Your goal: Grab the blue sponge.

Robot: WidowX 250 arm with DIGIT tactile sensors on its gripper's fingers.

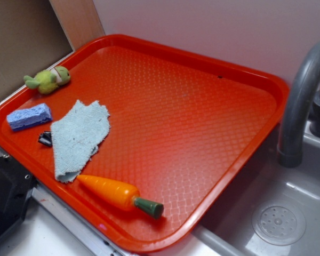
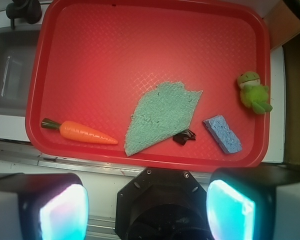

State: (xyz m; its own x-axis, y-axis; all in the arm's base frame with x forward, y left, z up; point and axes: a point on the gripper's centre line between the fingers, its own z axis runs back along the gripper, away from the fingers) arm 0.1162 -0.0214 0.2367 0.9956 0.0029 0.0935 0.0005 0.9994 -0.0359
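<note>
**Approach not started, sponge untouched**

Exterior: blue sponge lies at the tray's left edge, between plush toy and cloth.

Wrist: my gripper hangs high, fingers spread, empty. I judge I must shift toward the sponge, then descend.

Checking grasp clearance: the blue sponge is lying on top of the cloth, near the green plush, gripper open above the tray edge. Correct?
Not quite. The blue sponge lies on the bare tray, beside the cloth and apart from it, as the wrist view shows. It is near the green plush, and the gripper is open.
</note>
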